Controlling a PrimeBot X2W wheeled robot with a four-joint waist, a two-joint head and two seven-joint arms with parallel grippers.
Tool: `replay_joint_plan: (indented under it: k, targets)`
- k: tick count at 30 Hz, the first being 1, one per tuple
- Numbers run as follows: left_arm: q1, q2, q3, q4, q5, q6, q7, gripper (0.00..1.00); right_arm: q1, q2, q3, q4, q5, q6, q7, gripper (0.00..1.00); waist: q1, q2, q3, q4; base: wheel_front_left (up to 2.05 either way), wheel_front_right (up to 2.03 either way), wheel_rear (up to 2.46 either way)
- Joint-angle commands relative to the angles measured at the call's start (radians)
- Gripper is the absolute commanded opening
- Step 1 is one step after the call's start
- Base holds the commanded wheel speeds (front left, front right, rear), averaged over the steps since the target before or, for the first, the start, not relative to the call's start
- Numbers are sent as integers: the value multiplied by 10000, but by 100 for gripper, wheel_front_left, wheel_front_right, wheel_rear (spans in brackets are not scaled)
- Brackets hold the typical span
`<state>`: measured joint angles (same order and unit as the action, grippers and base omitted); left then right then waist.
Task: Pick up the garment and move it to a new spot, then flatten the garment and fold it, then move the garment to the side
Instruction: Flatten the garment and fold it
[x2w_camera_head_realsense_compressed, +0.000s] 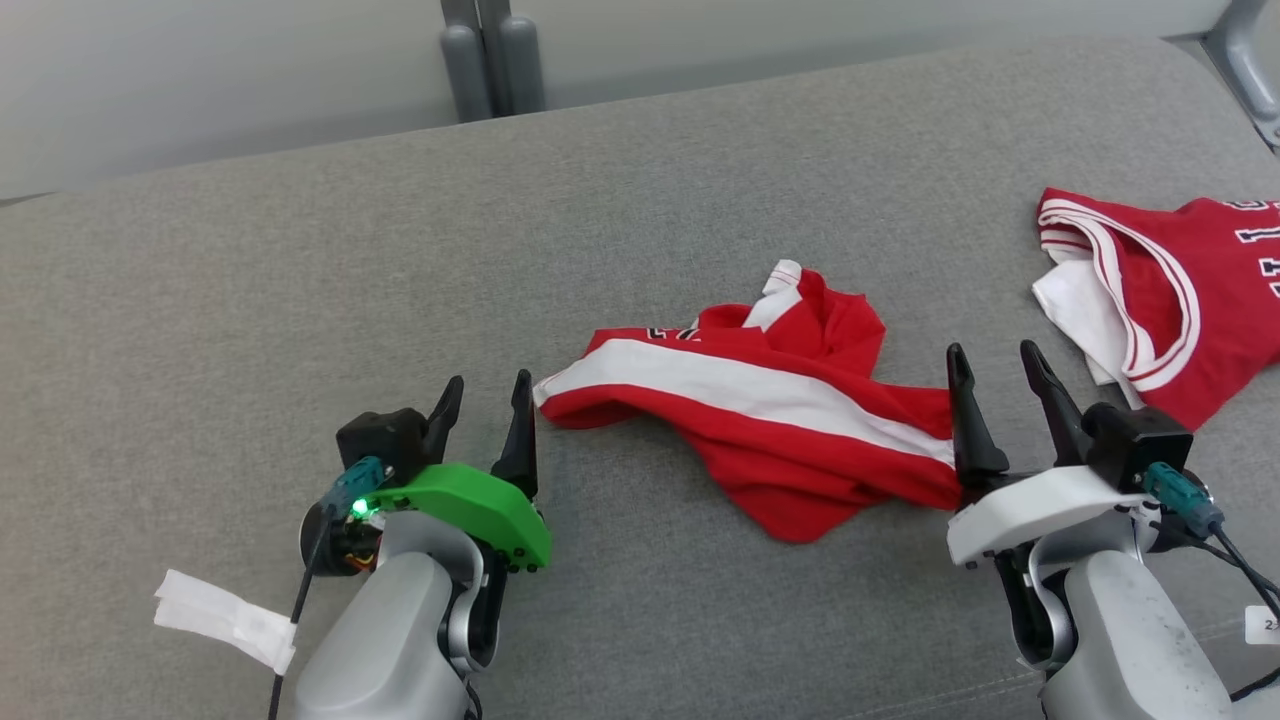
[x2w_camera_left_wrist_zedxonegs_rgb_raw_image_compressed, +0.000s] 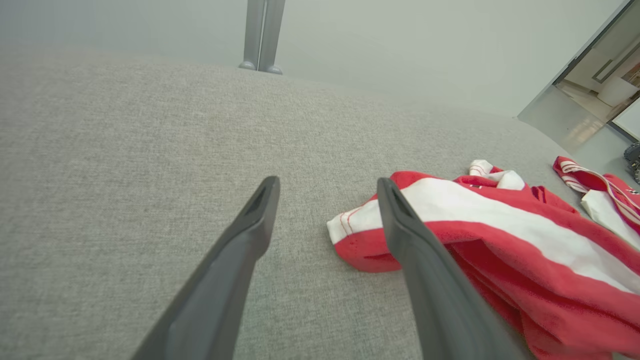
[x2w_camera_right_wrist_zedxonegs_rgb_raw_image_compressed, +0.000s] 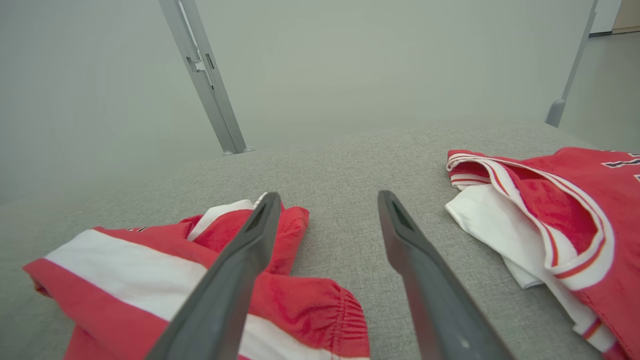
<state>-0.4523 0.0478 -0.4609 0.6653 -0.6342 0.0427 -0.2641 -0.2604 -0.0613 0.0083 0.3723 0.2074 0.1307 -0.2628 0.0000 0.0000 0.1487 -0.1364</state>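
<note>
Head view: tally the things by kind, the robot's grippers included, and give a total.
Garments: 2, the striped garment and the jersey
Grippers: 2, the left gripper and the right gripper
Strips: 1, the white strip
Total: 5

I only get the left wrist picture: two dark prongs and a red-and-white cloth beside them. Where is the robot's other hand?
Observer: The right gripper sits at the cloth's opposite end, jaws open, nothing between them.
Visitor: Is the red scrap at my far right part of the same cloth?
Observer: No. It is a separate jersey, lying apart, with dark numbers printed on it.
Visitor: Anything behind my prongs?
Observer: A white strip shows behind the left gripper, over the grey surface. I cannot tell whether it is loose or tied to the cable.
</note>
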Motion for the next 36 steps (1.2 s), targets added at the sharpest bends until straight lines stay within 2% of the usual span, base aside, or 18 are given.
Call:
replay_joint_plan:
  k: [1, 8, 14, 15, 16, 17, 22, 26, 36]
  targets:
    - [-294, 54, -164, 309, -130, 141, 0, 100, -173, 3, 10, -102, 47, -1, -25, 100, 0, 0, 541, -614, 0, 0, 0]
    - [-1004, 57, -1047, 1711, 119, 549, 0, 100, -384, 54, -93, -313, 3, -1, -23, 100, 0, 0, 935, -1244, 0, 0, 0]
    - [-1232, 60, -1688, 2577, 831, 660, 12, 100, -419, 67, -217, -407, -60, -1, -23, 100, 0, 0, 1048, -1371, 0, 0, 0]
    - [-1203, 60, -1693, 2654, 835, 668, 21, 80, -397, 70, -249, -409, -76, -1, -23, 100, 0, 0, 1031, -1338, 0, 0, 0]
    - [-1138, 59, -1626, 2672, 827, 717, 23, 35, -361, 71, -300, -405, -89, -1, -23, 100, 0, 0, 999, -1274, 0, 0, 0]
    - [-1072, 59, -1598, 2689, 895, 734, 23, 0, -328, 70, -317, -401, -77, -1, -23, 100, 0, 0, 965, -1210, 0, 0, 0]
    - [-677, 67, -834, 1893, 1308, 838, 9, 0, -101, 77, -444, -361, 4, -1, -25, 100, 0, 0, 678, -546, 0, 0, 0]
    - [-162, 97, -159, 958, 2004, 751, 2, 0, 9, 85, -410, -322, 42, -1, -24, 100, 0, 0, 392, 90, 0, 0, 0]
    - [1962, 213, 1291, -1153, 3775, 524, 0, 0, 430, 95, 287, 41, 405, -1, -24, 100, 0, 0, -339, 1244, 0, 0, 0]
